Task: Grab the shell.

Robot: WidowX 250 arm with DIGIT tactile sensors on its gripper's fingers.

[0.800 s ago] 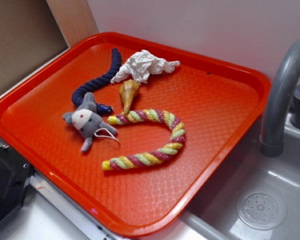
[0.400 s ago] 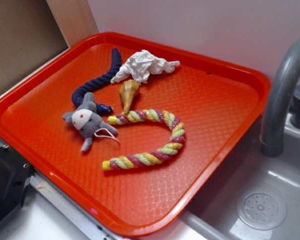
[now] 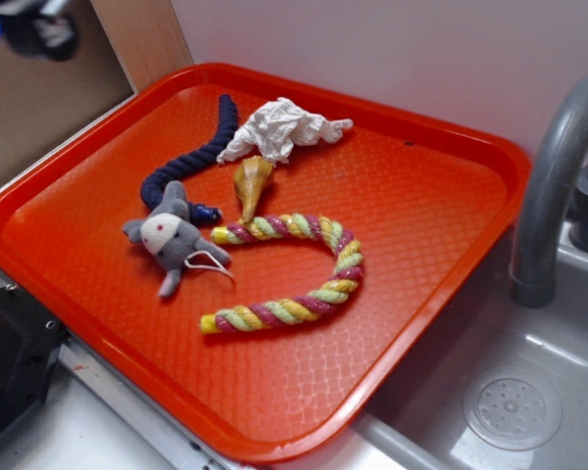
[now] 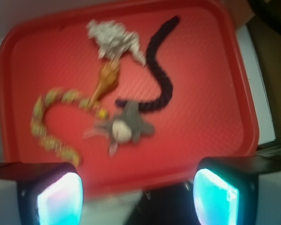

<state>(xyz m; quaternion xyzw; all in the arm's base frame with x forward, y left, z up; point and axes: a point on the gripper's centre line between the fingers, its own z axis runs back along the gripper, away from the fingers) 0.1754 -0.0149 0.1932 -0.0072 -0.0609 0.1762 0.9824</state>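
While the gripper (image 4: 138, 194) hangs high with fingers spread and empty, the shell (image 3: 252, 183) lies untouched on the tray (image 3: 441, 206).
Descend between the paper wad (image 3: 279, 127) and striped rope (image 3: 314, 264), closing across the shell's wide end, clear of the plush mouse (image 3: 169, 240).

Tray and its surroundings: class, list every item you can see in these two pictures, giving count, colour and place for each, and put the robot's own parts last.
tray: one, orange-red, beside the sink
shell: one, tan-yellow, mid-tray, pointed tip towards the striped rope
paper wad: one, white, at the shell's wide end, near the tray's back rim
plush mouse: one, grey with white face, left of the shell
dark rope: one, navy, curving from the mouse towards the back rim
striped rope: one, yellow, green and pink, U-shaped, in front of the shell
faucet: one, grey, right of the tray
sink: one, grey, lower right
tool: one, dark with two glowing pads, open, above the tray's near edge, empty
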